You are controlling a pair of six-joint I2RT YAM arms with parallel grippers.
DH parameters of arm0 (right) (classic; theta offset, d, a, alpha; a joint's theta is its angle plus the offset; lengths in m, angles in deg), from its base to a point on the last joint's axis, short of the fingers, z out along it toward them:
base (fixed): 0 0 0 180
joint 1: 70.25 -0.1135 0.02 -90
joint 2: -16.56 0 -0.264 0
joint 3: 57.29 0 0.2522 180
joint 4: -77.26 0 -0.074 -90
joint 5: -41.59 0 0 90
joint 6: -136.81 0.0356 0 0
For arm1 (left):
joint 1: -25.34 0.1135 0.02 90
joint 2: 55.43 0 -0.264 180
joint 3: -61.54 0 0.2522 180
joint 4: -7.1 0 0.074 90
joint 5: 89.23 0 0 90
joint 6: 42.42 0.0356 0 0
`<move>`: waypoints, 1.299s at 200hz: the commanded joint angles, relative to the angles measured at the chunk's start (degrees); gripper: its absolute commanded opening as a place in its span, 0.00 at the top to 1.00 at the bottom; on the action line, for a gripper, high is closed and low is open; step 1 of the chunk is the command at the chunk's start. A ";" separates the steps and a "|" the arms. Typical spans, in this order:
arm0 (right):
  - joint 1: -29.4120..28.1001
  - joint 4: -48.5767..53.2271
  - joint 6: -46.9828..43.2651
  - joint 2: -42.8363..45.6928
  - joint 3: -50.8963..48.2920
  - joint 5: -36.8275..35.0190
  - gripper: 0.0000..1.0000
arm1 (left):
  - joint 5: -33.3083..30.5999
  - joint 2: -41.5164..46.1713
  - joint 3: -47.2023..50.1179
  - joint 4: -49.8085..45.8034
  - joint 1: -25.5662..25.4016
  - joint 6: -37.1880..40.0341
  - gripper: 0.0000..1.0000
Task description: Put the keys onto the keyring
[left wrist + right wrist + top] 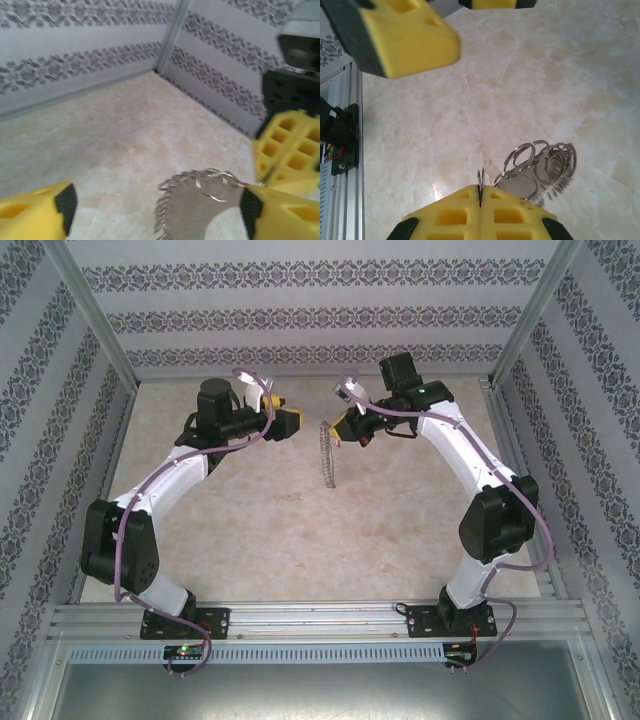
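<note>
Left gripper, bottom of the left-wrist frame: jaws apart, straddling the keyring at lower centre. Looks staged to steady the loop, with no grip on it yet. Red speck at the loop's upper right edge is possibly the key, too blurred to confirm. Right gripper, bottom centre of the right-wrist frame: jaws together, pinching one thin ring so the keyring dangles where both arms reach.
</note>
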 commanded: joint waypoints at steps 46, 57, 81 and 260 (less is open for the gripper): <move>1.06 7.94 -4.89 -4.96 6.21 10.86 1.00 | 16.66 -1.36 -4.57 -11.26 -2.40 6.17 0.41; 1.56 8.23 -5.04 -5.45 6.67 13.43 1.00 | 16.33 -1.19 -4.59 -12.32 -3.19 7.33 0.41; 2.15 6.70 -4.10 -5.42 5.96 16.18 1.00 | 15.57 -0.89 -3.37 -10.41 -4.47 7.12 0.42; 2.30 3.40 -2.32 -3.62 3.64 18.80 1.00 | 15.61 -5.63 -7.23 -8.75 -7.53 5.70 0.60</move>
